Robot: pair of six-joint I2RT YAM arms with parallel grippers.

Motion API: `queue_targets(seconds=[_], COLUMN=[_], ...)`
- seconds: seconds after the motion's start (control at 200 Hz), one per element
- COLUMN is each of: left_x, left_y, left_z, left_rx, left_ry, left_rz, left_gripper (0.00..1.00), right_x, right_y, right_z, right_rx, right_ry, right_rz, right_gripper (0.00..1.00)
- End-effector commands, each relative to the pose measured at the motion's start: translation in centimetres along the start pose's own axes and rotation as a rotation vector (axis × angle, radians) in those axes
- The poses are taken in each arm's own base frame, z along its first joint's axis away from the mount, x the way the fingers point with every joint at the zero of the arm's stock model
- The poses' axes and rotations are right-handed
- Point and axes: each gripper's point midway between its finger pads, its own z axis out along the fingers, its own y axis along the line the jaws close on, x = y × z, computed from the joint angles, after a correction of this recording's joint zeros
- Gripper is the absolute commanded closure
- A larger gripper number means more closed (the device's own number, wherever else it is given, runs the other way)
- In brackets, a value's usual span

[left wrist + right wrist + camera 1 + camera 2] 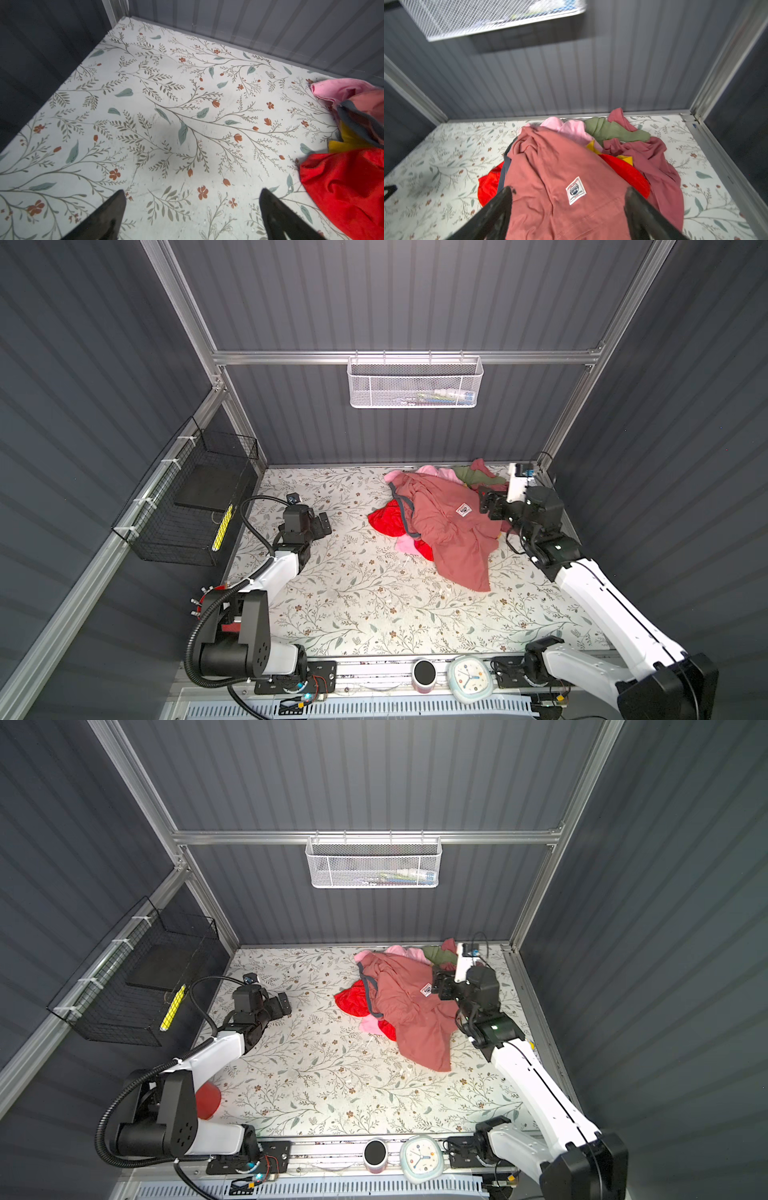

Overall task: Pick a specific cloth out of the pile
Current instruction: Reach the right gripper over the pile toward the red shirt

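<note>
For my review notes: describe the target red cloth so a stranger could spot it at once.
On the floral table, find the pile of garments at the back, right of centre. At its left edge in both top views, the cloth pokes out from under the big dusty-rose shirt. It alone is bright scarlet and shiny; neighbours are pale pink and mustard.

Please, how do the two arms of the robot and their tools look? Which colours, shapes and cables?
Both arms have white link shells with black joint housings: left arm, right arm. A black ribbed hose loops along the left arm; a thin black cable runs on the right one. The left tool and right tool each end in two black, blunt fingers.
</note>
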Motion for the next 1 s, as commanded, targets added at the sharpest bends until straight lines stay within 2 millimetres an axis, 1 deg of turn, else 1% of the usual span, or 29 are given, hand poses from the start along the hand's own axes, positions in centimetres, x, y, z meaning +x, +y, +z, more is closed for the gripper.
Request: queue_targets(seconds=[0.0,0.04,0.135,0.285,0.32,0.365,0.49,0.58,0.701,0.801,0.891,0.996], left_x=[1.6,1.6,2.0,3.2,3.4,3.6,3.8,3.9,4.5,5.0,5.1,5.3], left_y=[-0.2,-0.1,0.3,0.6,0.7,0.8,1.4,1.6,2.0,2.2,2.2,2.0], left_z=[-0.1,-0.3,-0.5,-0.7,-0.8,-0.8,-1.2,-1.6,-2.0,-2.2,-2.3,-2.3], left_rx=[0.021,0.017,0.001,-0.006,-0.008,-0.015,-0.047,-0.053,-0.063,-0.07,-0.066,-0.059], left_ry=[0.044,0.039,0.043,0.064,0.071,0.081,0.091,0.087,0.094,0.104,0.109,0.114], left_rz=[-0.053,-0.068,-0.094,-0.127,-0.135,-0.137,-0.142,-0.147,-0.152,-0.147,-0.143,-0.137], left_gripper=[0.0,0.0,0.0,0.0,0.0,0.0,0.0,0.0,0.0,0.0,0.0,0.0], right_x=[3.3,3.8,5.5,9.7,10.4,11.9,14.1,15.5,17.5,19.5,20.6,21.8], right_y=[2.7,4.6,9.0,14.7,15.8,16.8,19.8,21.2,22.5,23.1,23.7,23.9], right_z=[1.4,1.9,3.3,5.9,6.5,7.0,8.5,9.8,11.3,12.6,13.5,14.5], right_rx=[0.04,0.021,-0.036,-0.109,-0.129,-0.154,-0.252,-0.286,-0.303,-0.311,-0.319,-0.316], right_ry=[0.166,0.188,0.254,0.368,0.377,0.422,0.47,0.496,0.547,0.593,0.615,0.628], right_rz=[-0.22,-0.288,-0.461,-0.715,-0.754,-0.807,-0.832,-0.848,-0.894,-0.916,-0.927,-0.942], right_gripper=[0.17,0.17,0.17,0.21,0.21,0.23,0.26,0.28,0.3,0.33,0.34,0.33])
